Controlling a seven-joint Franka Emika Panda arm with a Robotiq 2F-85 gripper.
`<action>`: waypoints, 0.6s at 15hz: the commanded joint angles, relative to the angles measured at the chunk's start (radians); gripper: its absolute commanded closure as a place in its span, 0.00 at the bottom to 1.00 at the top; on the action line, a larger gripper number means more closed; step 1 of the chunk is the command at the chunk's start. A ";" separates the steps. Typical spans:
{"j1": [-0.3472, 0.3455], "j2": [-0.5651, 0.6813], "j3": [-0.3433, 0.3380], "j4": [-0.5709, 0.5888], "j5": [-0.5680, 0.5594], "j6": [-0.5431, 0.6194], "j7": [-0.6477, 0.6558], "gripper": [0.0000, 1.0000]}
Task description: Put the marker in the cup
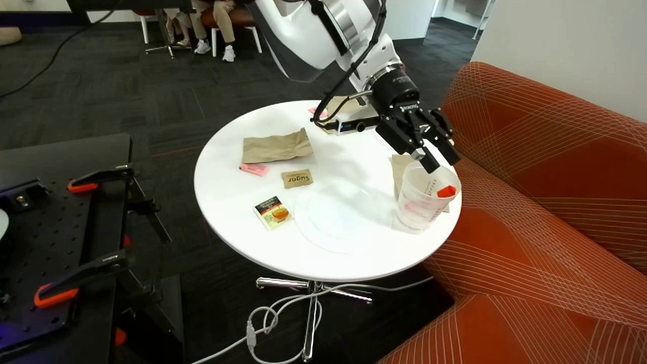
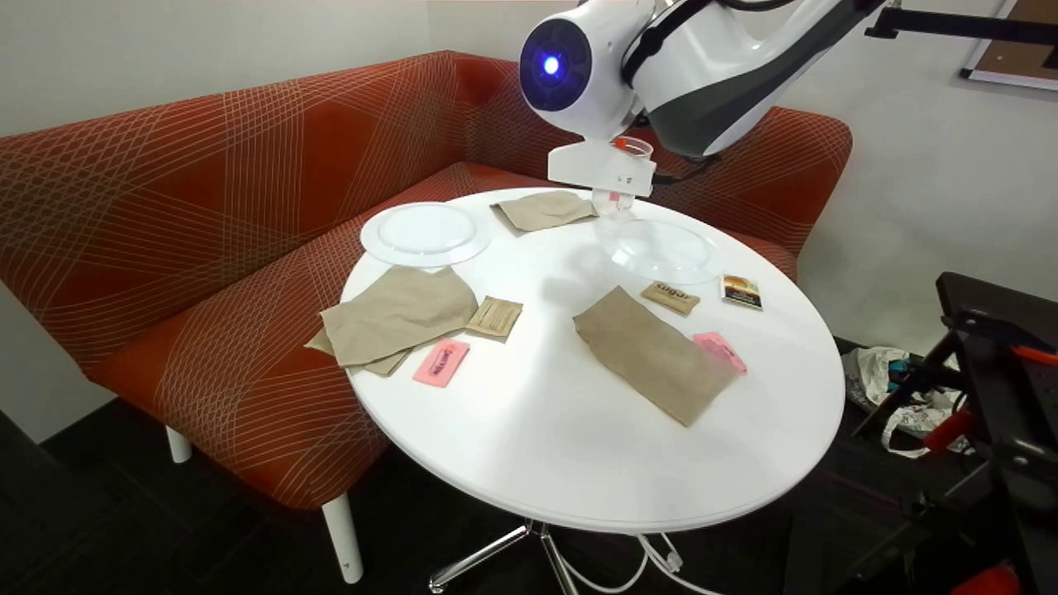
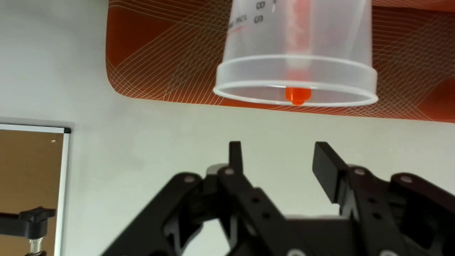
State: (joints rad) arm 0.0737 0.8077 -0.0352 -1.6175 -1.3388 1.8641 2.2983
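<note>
The marker [image 3: 298,95] is standing inside the cup [image 1: 422,213], its red end showing at the mouth. In an exterior view the cup is sitting at about four o'clock on the round white bench [image 1: 222,177], and a pale plate [image 1: 343,222] is lying just beside it, near five. The jaws are standing apart, with wall [image 3: 277,185] showing between them; in the wrist view they are hanging toward six o'clock from the cup, apart from its rim. Elsewhere on the bench, a sugar packet [image 1: 297,179] is lying at ten o'clock, a printed packet [image 1: 273,213] at eight, and a brown paper piece [image 1: 277,147] at eleven.
</note>
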 commanded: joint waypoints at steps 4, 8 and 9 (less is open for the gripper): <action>-0.004 -0.030 0.007 0.004 0.013 0.001 -0.007 0.00; 0.003 -0.083 0.010 -0.029 0.001 0.014 0.005 0.00; 0.001 -0.111 0.008 -0.054 -0.006 0.022 0.011 0.00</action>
State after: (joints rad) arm 0.0783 0.7787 -0.0336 -1.6058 -1.3370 1.8659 2.2997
